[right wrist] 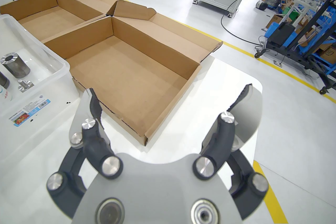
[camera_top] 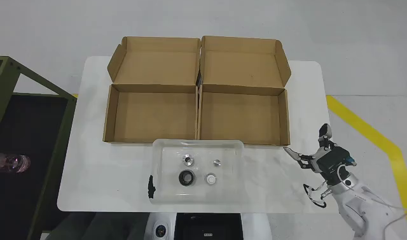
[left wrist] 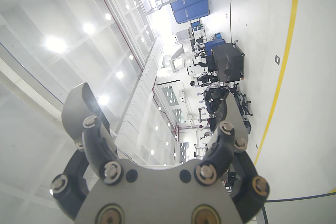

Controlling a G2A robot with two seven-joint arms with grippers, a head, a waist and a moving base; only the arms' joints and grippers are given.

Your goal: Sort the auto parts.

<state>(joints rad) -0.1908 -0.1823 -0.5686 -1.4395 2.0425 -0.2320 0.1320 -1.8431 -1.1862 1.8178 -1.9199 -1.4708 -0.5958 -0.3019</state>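
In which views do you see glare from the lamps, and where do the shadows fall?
Left wrist view: the ceiling lamps flare strongly, and one bleeds onto the left gripper. Right wrist view: the light is even, with soft shadow along the inner walls of the nearer cardboard box. Top view: small glints on the rim of the clear bin.

- The top view looks straight down on the white table (camera_top: 95,144) from well above, wide enough to hold the two cardboard boxes (camera_top: 156,116) and the clear tray (camera_top: 197,141).
- The right wrist view sits just behind the right tool (right wrist: 168,88), low over the table's corner. It faces across the same boxes and tray toward the hall floor (right wrist: 288,109).
- The left wrist view sits just behind the left tool (left wrist: 156,91), aimed away at the ceiling (left wrist: 65,12) and hall floor, seemingly rolled sideways.
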